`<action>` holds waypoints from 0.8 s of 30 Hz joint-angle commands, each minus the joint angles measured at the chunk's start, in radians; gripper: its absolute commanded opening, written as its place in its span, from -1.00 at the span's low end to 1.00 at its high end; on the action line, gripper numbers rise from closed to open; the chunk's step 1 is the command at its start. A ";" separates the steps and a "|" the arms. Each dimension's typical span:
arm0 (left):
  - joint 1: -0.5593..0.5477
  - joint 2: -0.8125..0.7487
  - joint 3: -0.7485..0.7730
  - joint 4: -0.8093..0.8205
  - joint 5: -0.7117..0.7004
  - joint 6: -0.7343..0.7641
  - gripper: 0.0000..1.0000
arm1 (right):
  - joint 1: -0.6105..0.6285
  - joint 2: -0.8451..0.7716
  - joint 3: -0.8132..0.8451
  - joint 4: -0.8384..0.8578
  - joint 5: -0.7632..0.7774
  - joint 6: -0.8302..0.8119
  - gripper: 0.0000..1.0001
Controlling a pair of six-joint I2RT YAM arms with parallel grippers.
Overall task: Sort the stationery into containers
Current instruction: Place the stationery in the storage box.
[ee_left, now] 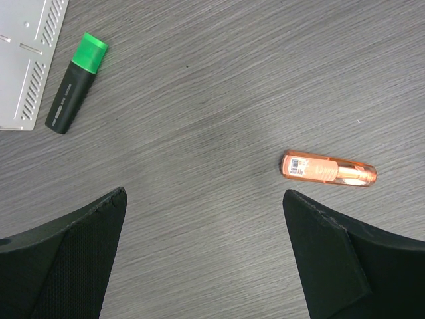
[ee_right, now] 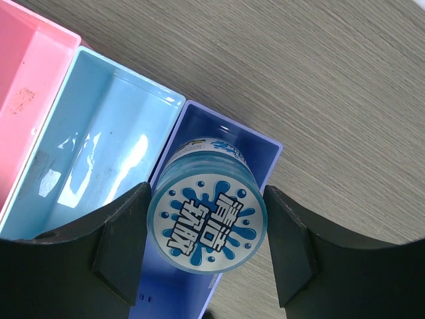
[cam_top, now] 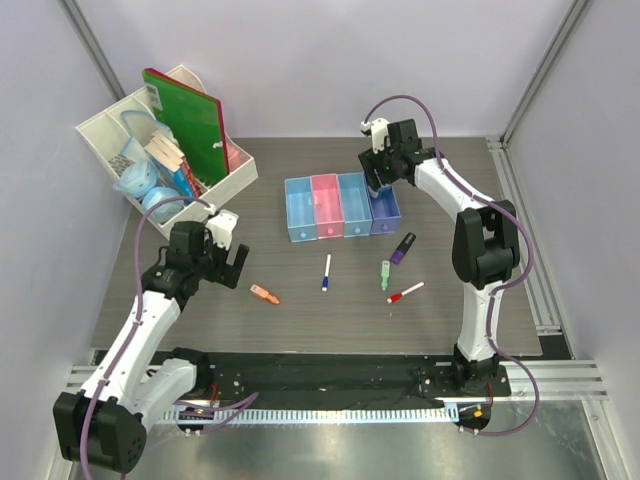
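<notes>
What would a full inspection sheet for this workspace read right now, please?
Surface: grey wood-grain table, no spills seen.
Job's things: joined row of four translucent plastic bins; orange stubby marker, blue-white pen, green stubby marker, purple-black marker and red-white pen loose on the table.
Clutter: white desk organiser holding a green notebook; green-capped black highlighter beside it.
Grippers: left gripper open near the orange marker; right gripper clamped on a round blue labelled tub over the purple bin.
Cables: purple cables along both arms.
Surroundings: pale walls.
</notes>
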 commanded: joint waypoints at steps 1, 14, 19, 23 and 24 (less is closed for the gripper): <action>0.004 -0.006 -0.002 0.030 0.027 -0.012 1.00 | 0.002 -0.025 0.013 0.068 -0.004 0.007 -0.31; 0.004 -0.006 0.006 0.023 0.042 -0.010 1.00 | 0.002 -0.041 0.016 0.071 0.008 0.015 0.32; 0.004 -0.012 0.006 0.019 0.048 -0.009 0.99 | 0.002 -0.044 0.016 0.069 0.014 0.016 0.46; 0.004 -0.012 0.010 0.016 0.050 -0.007 0.99 | 0.002 -0.041 0.016 0.072 0.019 0.021 0.64; 0.004 -0.011 0.009 0.015 0.051 -0.007 1.00 | 0.002 -0.039 0.018 0.074 0.023 0.022 0.68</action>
